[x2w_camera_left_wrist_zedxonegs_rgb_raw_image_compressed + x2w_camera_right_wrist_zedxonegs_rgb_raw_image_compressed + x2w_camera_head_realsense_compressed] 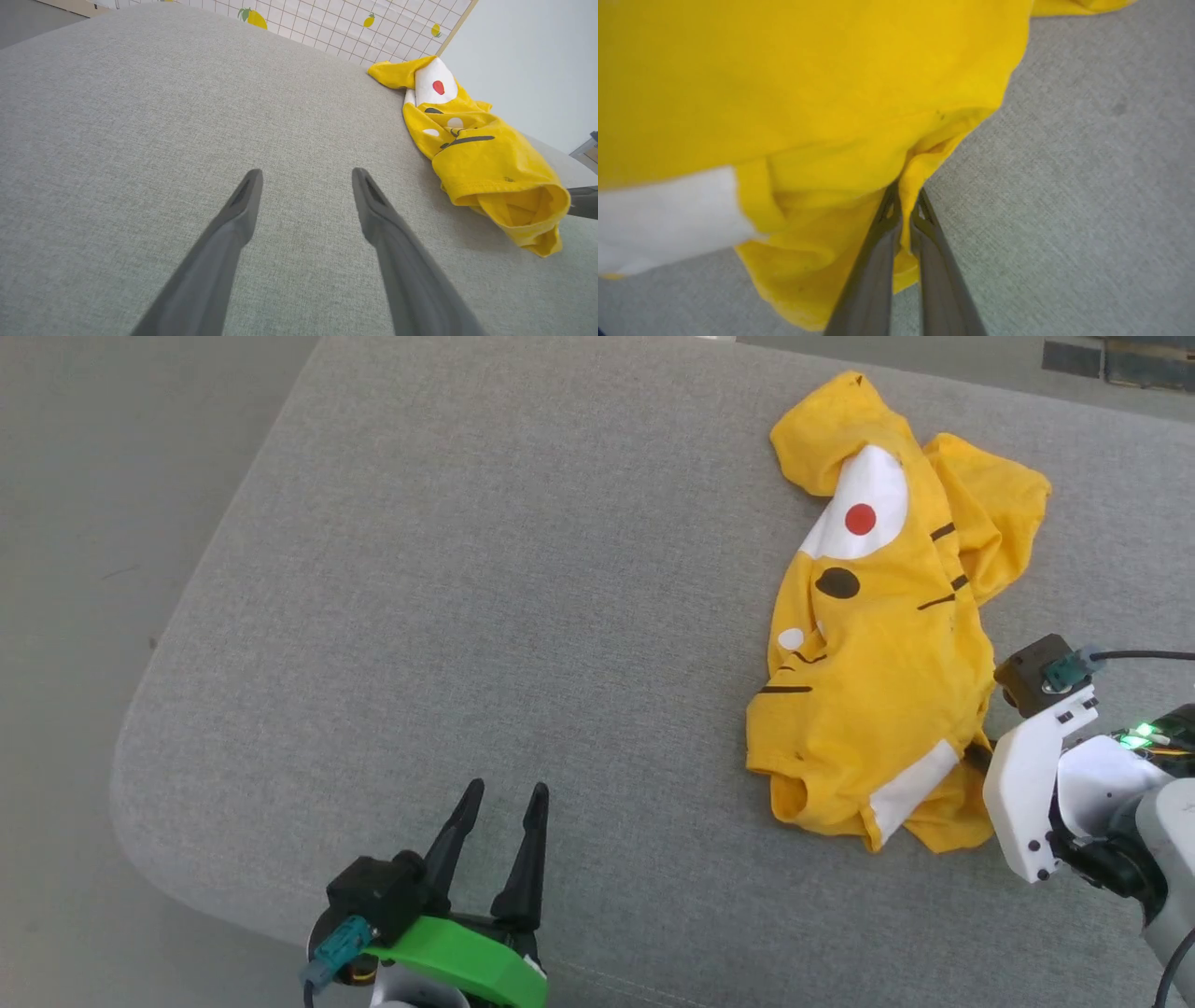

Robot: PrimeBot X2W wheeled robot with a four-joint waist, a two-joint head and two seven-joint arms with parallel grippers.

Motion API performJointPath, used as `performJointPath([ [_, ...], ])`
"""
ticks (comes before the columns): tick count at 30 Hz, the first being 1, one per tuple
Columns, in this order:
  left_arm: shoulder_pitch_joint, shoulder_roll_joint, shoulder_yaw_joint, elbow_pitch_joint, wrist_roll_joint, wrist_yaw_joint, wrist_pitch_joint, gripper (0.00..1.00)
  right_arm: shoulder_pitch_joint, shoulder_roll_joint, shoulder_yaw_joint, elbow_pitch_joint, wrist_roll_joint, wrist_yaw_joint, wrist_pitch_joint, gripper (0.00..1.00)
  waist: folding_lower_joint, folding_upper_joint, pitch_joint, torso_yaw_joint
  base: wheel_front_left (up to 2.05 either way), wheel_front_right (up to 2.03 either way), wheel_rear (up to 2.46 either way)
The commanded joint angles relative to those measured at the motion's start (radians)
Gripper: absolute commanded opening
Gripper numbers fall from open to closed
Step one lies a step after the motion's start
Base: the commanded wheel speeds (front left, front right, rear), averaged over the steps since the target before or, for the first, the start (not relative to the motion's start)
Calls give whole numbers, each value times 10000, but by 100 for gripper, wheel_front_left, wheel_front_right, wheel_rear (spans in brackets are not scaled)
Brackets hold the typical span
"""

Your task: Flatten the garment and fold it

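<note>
right jaws pinch yellow garment [822, 84] on cushion [1064, 196].

One garment [878, 709], its edge nipped between the fingers of the right gripper [906, 191], well aside of the left gripper [508, 787]. Two grippers, two dark fingers apiece. One red dot [860, 519] and one black oval [837, 582] on it. One grey cushion [467, 569] beneath both.

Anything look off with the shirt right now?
The garment lies crumpled on the grey cushion, folded over itself with its print creased. The right pincer is shut on a fold at its near edge; the left pincer is open, away from it. No damage shows.
</note>
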Motion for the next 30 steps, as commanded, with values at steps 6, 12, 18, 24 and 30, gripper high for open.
performJointPath([
  [6,163,-22,319,15,21,36,-38,100,-364,648,-689,-41,381,-13,-1234,0,0,0,-855,-787,0,0,0],
  [12,517,-17,665,-49,85,55,-38,100,-469,877,-2218,-801,766,-13,-1623,0,0,0,-1313,-1542,0,0,0],
  [18,589,-13,749,-103,145,-13,-38,100,1010,562,-5057,-1367,637,-13,-1166,0,0,0,-1222,-1696,0,0,0],
  [24,686,2,753,-16,159,-45,-38,100,3753,1162,-8196,-1547,-134,-13,-1042,0,0,0,-1064,-1379,0,0,0],
  [30,718,89,744,89,149,-71,-36,100,4708,1981,-9136,-1058,-1234,-13,-1477,0,0,0,-1130,-1187,0,0,0],
])
